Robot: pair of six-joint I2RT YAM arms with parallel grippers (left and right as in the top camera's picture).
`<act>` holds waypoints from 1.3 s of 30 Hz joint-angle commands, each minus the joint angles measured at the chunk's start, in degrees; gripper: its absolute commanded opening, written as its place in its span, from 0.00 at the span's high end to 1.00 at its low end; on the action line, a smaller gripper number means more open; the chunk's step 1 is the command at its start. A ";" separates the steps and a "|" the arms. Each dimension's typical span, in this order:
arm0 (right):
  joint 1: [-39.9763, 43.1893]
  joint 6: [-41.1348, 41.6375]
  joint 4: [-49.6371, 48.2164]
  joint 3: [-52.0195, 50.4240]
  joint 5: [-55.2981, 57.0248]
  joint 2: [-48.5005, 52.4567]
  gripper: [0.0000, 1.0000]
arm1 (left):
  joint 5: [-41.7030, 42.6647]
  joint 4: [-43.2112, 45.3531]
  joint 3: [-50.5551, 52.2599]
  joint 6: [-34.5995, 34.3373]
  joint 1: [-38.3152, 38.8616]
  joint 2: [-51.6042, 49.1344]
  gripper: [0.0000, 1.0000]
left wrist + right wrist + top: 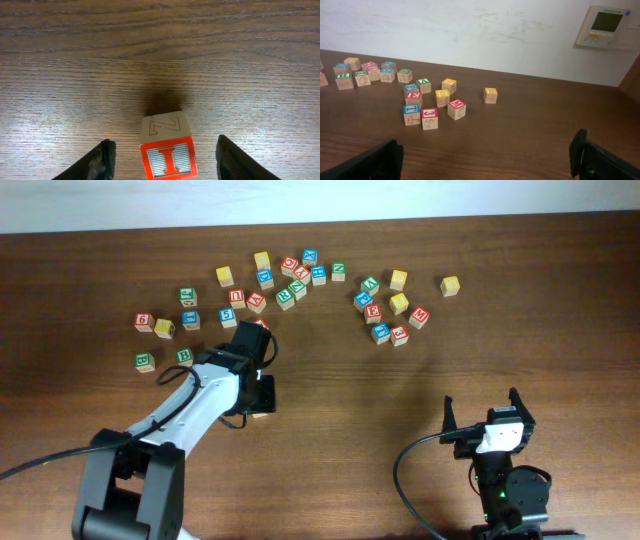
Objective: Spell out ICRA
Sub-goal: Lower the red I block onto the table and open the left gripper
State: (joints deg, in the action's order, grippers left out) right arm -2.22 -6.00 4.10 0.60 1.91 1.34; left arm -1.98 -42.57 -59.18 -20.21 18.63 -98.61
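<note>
The I cube [167,159] stands on the wood table with its red-framed I face toward the left wrist camera and an outlined Z on its side. My left gripper [162,162] is open around it, and a strip of table shows between the cube and each black finger [102,160]. From overhead the left gripper [260,400] points down left of the table's middle, and only a sliver of the cube [261,413] shows. The right gripper [482,402] [487,160] stands open and holds nothing near the front edge. The C and A cubes are too small to pick out.
Several letter cubes lie in a loose band at the back left [262,280] and in a cluster at the back right [385,310]. One yellow cube [450,285] sits alone further right. A wall panel [606,26] hangs behind the table.
</note>
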 commanded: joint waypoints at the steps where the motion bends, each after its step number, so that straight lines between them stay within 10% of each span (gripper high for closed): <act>1: 0.37 0.24 0.46 -0.28 -0.13 -0.17 0.02 | -0.42 0.11 0.50 0.07 0.11 0.48 0.49; 10: 0.37 0.24 0.46 -0.28 -0.11 -0.17 0.02 | -0.46 0.11 0.55 0.11 0.11 0.48 0.68; 39: 0.37 0.24 0.46 -0.28 -0.13 -0.17 0.02 | -0.81 -1.01 0.66 0.11 0.11 0.48 0.75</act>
State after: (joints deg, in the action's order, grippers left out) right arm -2.22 -6.00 4.10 0.60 1.91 1.34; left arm -1.98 -43.24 -59.18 -20.21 18.63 -98.61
